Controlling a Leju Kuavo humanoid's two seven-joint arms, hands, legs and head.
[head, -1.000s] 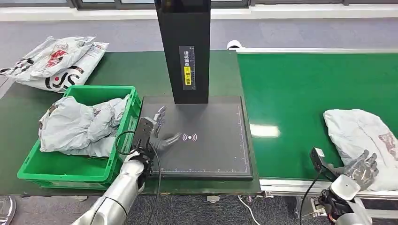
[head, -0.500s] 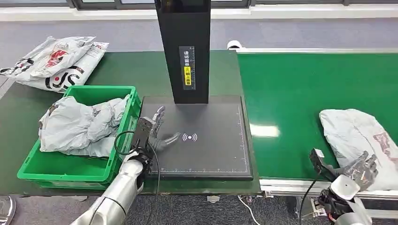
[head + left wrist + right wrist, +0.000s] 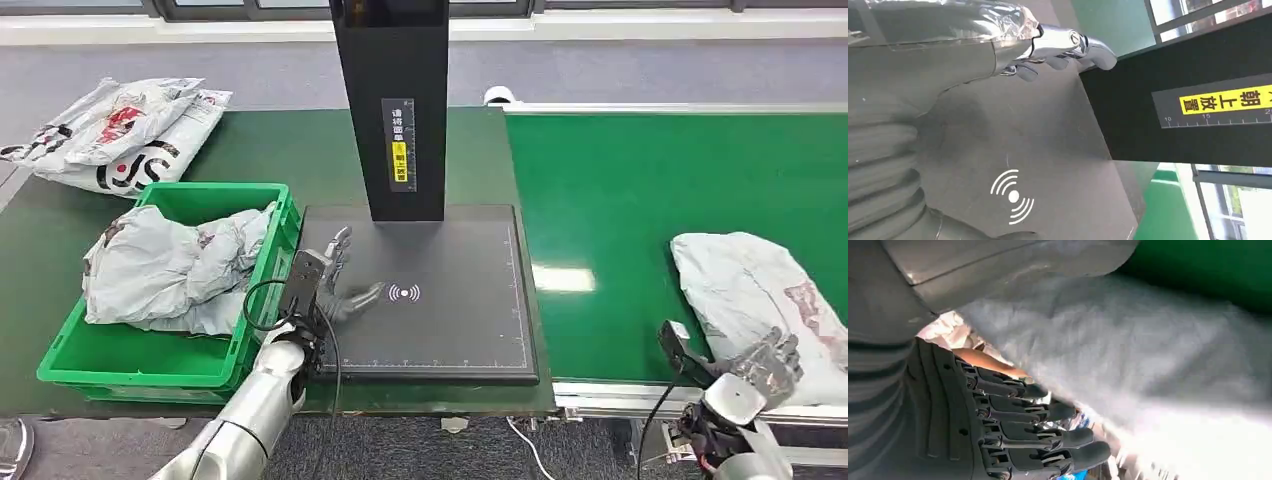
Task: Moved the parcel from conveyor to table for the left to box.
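A grey plastic parcel (image 3: 757,297) with a red and white print lies on the green conveyor (image 3: 620,190) at the right. My right hand (image 3: 767,362) is at its near edge with fingers apart. In the right wrist view the parcel (image 3: 1148,350) lies between the thumb and the dark fingers (image 3: 1048,432), which are stretched out and not closed on it. My left hand (image 3: 336,278) hovers open over the left side of the black scan pad (image 3: 450,330), holding nothing. The left wrist view shows the left hand's silver fingers (image 3: 1058,42) spread above the pad (image 3: 1048,150).
A green bin (image 3: 150,372) left of the pad holds crumpled grey bags (image 3: 170,265). A black scanner post (image 3: 395,110) rises behind the pad. More parcels (image 3: 120,130) lie at the table's far left. The conveyor's metal edge (image 3: 620,398) runs along the front.
The parcel has travelled left along the conveyor, further under my right hand's fingers. The right hand has sunk slightly. My left hand has stayed in place.
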